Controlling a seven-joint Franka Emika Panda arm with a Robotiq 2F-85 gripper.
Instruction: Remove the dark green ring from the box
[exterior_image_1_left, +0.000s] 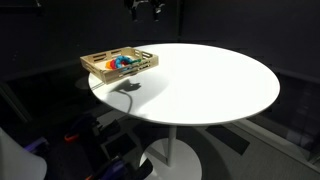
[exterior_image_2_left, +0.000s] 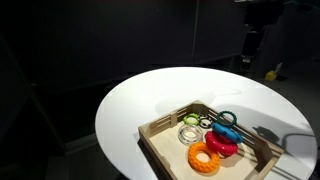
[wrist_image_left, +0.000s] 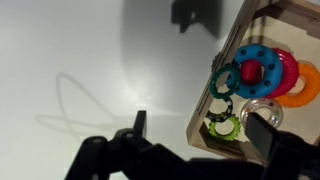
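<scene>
Where it lies inside the box (exterior_image_2_left: 160, 128), the dark green ring (exterior_image_2_left: 227, 117) is listed as a small, thin, dark hoop with an open centre, sitting at the far end of the tray and touching a blue piece (exterior_image_2_left: 226, 131); whether it lies flat or leans on that piece cannot be told. Wrist view: same ring (wrist_image_left: 221, 84) just beside the blue disc (wrist_image_left: 252, 60), close to the tray's near wall. Other contents: red-pink ring (exterior_image_2_left: 221, 146), orange ring (exterior_image_2_left: 203, 158), a pale clear ring (exterior_image_2_left: 190, 133). Box: light wood, slatted low sides, set near the edge of a round white table (exterior_image_1_left: 210, 85). Arm: gripper (exterior_image_2_left: 250, 45) held high above the table, well apart from the box and touching nothing. Fingers (wrist_image_left: 262, 135) stand spread wide with nothing between them, one over the tray, the other over bare tabletop.
</scene>
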